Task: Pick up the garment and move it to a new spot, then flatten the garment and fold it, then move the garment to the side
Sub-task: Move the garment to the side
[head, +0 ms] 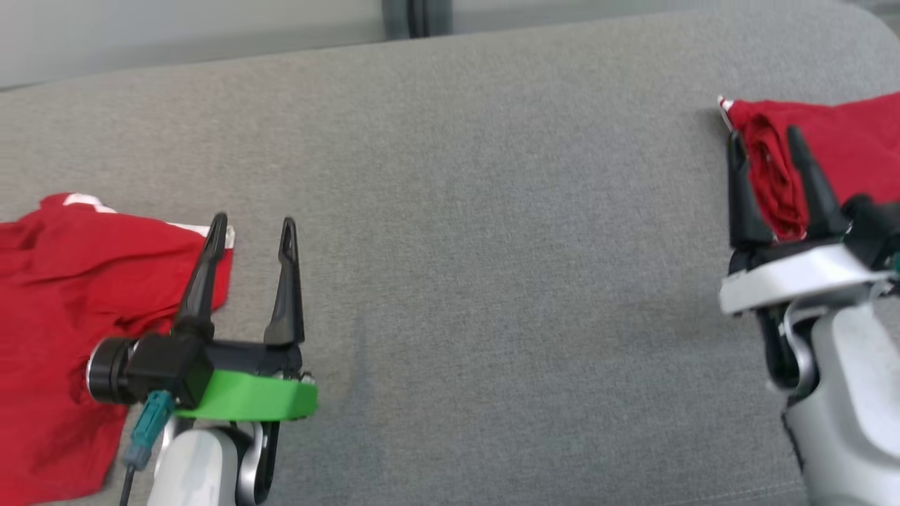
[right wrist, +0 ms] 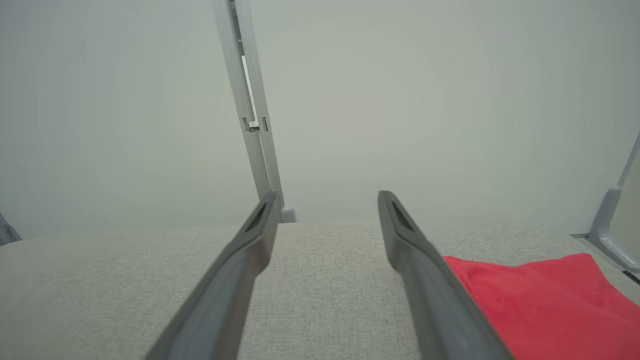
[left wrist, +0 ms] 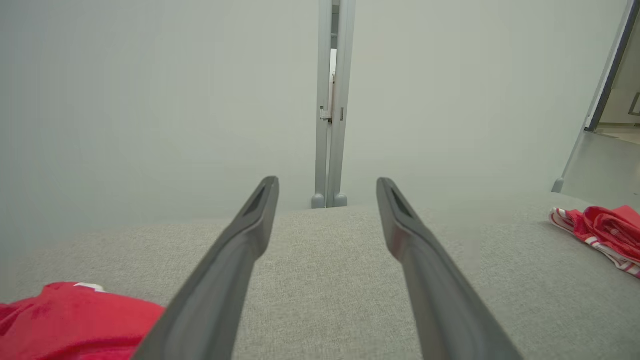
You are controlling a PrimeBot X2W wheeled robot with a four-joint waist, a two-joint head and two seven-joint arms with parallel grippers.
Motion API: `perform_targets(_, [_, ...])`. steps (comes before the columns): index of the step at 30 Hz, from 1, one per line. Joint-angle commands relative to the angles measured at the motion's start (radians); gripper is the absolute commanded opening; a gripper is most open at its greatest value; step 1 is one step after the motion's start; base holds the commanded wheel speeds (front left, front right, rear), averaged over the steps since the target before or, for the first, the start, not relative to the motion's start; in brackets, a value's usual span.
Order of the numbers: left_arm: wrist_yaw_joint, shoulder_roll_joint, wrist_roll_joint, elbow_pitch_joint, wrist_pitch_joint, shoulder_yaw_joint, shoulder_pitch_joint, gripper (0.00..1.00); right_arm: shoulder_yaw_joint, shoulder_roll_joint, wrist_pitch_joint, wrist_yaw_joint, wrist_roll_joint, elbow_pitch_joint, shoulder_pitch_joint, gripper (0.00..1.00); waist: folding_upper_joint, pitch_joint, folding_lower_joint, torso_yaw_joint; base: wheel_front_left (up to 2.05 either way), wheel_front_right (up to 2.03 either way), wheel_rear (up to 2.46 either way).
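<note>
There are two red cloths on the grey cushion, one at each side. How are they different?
The left red cloth lies spread out and rumpled, near the robot; the right red cloth lies farther back, with a thick bunched edge. The left one shows plain white trim; the right one, red-and-white striped trim. Both are red and lie loose on the grey cushion.

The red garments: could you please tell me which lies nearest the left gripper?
The crumpled garment at the head view's left; the other garment lies far right.
</note>
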Motion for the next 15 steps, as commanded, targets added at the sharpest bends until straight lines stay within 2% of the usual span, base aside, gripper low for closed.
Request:
perform_targets(1, [-0.002,-0.001,-0.009,0.005,0.0,0.012,0.03,1.0,-0.006,0.019,-0.003,-0.001,-0.005,-0.023,0.041,1.0,0.0,-0.075,0.0001,0.054,0.0,0.0,0.0])
perform_targets(6, [0.012,-0.002,-0.039,0.019,0.0,0.019,0.086,1.0,-0.026,0.112,-0.003,-0.001,-0.05,-0.104,0.157,1.0,0.0,-0.112,0.0001,0.072,0.0,0.0,0.0])
perform_targets(11, [0.031,-0.002,-0.056,0.033,0.0,0.011,0.124,1.0,0.001,0.144,-0.003,-0.001,-0.12,-0.155,0.24,1.0,0.0,-0.136,0.0001,0.084,0.0,0.0,0.0])
perform_targets(15, [0.016,-0.001,-0.041,0.054,0.0,-0.015,0.141,1.0,-0.002,0.157,-0.003,-0.001,-0.136,-0.172,0.279,1.0,0.0,-0.148,0.0001,0.086,0.0,0.0,0.0])
